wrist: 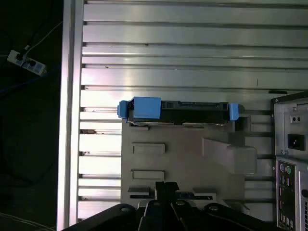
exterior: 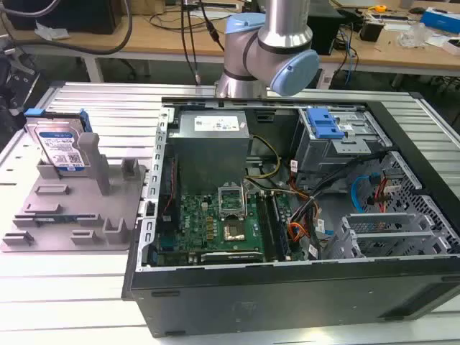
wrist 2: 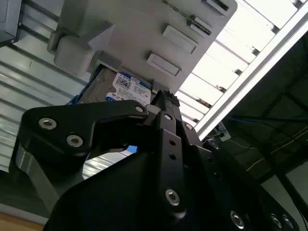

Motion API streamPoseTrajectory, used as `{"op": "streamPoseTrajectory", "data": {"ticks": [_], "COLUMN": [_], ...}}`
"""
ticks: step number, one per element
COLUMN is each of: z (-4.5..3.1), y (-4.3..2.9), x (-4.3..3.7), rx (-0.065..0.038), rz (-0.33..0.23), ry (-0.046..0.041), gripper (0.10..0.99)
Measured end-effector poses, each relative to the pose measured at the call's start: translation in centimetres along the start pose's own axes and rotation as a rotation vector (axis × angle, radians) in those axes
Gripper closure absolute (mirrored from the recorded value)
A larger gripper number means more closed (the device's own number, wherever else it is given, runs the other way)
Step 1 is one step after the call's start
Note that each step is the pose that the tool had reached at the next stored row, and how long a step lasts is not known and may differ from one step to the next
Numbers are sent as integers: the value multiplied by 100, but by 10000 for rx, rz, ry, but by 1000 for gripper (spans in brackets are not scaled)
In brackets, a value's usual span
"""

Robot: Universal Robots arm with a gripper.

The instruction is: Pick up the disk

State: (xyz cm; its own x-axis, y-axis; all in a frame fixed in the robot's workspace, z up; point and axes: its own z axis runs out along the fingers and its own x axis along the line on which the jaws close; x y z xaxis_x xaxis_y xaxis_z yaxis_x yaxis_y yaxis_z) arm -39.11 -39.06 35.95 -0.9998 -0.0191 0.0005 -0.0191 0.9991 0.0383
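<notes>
Jaws closed on nothing; gripper point(wrist: 166, 186) hovering apart from the disk point(exterior: 63, 147), upright in the grey holder point(exterior: 115, 205) at the exterior view's upper left. Not yet grasped.

This looks like a robotics lab or electronics workshop. A ribbed aluminium counter point(exterior: 86, 100) carries an open desktop computer point(exterior: 287, 287) with its motherboard point(exterior: 223, 223) bare, and a robot arm point(exterior: 269, 43) rises at its far side. Beyond stand wooden workbenches point(exterior: 388, 54) strewn with cables point(exterior: 190, 36). A power strip point(wrist: 23, 61) lies on the dark floor point(wrist: 29, 144).
</notes>
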Motion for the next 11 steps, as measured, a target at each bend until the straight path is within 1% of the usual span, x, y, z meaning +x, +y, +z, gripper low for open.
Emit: {"op": "streamPoseTrajectory", "data": {"ticks": [11], "z": [0], "y": [0], "x": [0], "rx": [1], "rz": [0], "ry": [0], "gripper": [980]}}
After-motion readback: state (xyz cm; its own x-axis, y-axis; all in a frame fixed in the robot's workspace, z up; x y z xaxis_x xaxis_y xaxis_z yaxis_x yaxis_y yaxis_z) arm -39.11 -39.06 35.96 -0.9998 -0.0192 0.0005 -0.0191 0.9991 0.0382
